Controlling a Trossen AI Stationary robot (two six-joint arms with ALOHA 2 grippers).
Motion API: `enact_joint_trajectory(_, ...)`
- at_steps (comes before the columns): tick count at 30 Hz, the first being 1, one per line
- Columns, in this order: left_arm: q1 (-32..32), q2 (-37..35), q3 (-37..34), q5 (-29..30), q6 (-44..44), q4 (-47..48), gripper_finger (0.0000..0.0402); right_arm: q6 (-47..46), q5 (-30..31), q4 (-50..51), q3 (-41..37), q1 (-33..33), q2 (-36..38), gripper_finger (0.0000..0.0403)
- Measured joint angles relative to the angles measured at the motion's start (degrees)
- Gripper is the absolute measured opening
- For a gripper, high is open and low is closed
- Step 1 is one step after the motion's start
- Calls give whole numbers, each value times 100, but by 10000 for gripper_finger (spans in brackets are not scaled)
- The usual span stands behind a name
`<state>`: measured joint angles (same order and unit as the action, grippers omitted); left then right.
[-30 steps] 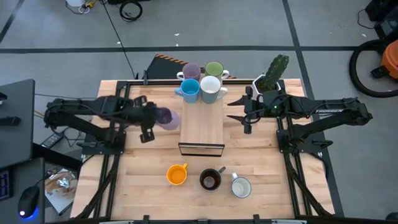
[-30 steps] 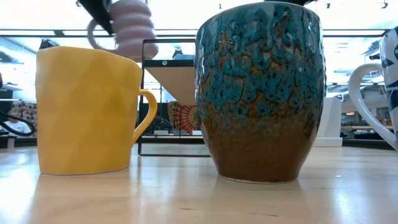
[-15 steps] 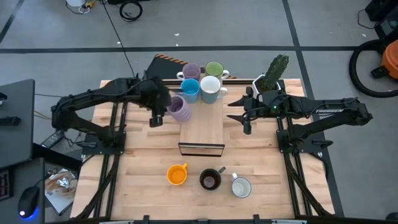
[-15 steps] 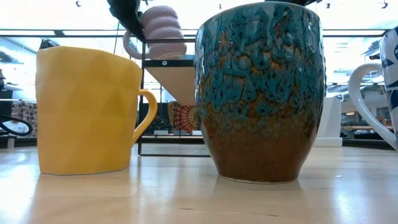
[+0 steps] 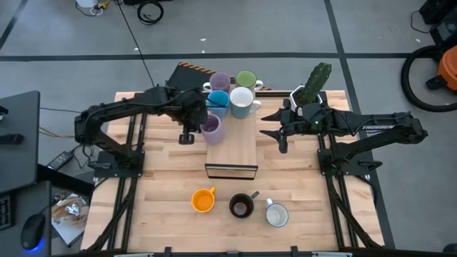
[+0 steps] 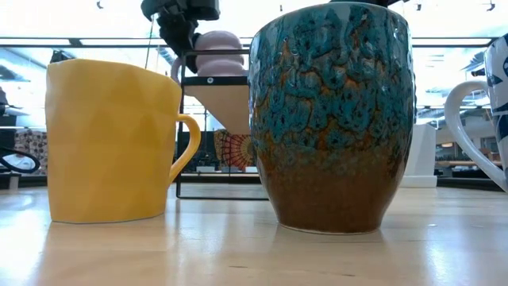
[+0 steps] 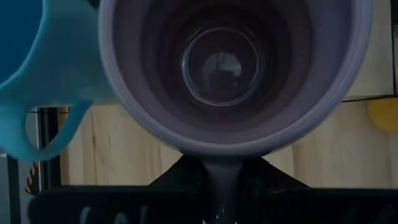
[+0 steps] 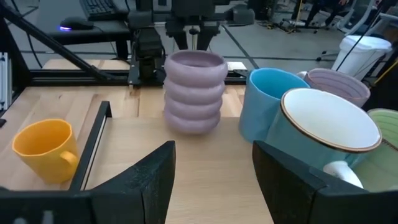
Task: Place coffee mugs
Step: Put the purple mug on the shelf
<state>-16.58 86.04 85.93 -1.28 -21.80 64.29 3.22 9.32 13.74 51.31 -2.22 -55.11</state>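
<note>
My left gripper [image 5: 198,123] is shut on a lilac ribbed mug [image 5: 211,126], which stands upright over the left part of the raised wooden stand [image 5: 235,146]. The right wrist view shows this mug [image 8: 194,92] beside the light blue mug [image 8: 264,102]. Lilac [image 5: 219,81], green [image 5: 246,78], light blue [image 5: 218,102] and white [image 5: 241,100] mugs stand at the stand's far end. My right gripper [image 5: 275,130] hangs open to the stand's right with nothing between its fingers. My left gripper pinches the lilac mug's handle [image 7: 221,177] between its two fingers. The fingers come from the table's left, slanting down. The mug stays upright, mouth up, its base at the stand's top; whether it rests there I cannot tell.
Orange [image 5: 203,200], black [image 5: 241,206] and white [image 5: 276,214] mugs stand in a row on the table near its front edge. A white pot with a cactus [image 5: 314,84] stands at the far right, behind my right arm. Bare wood lies on both sides of the stand.
My left gripper has swung toward the table's right and a little toward its far edge, rolling as it went. It has carried the lilac mug from left of the stand to over the stand's left part, next to the light blue mug. My right gripper has stayed put.
</note>
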Motion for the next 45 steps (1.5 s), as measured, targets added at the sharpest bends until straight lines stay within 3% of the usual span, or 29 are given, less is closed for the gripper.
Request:
enact_joint_trajectory(25,-204,254,-11,133,-197,-464,55,-59,-42,2,0,1,-4,219)
enact_joint_trajectory(37,-201,249,-9,375,-135,-670,119,-56,-50,7,0,1,-4,219)
enact_joint_trajectory(45,-201,245,-9,511,-136,-649,125,-56,-61,9,0,1,-4,219)
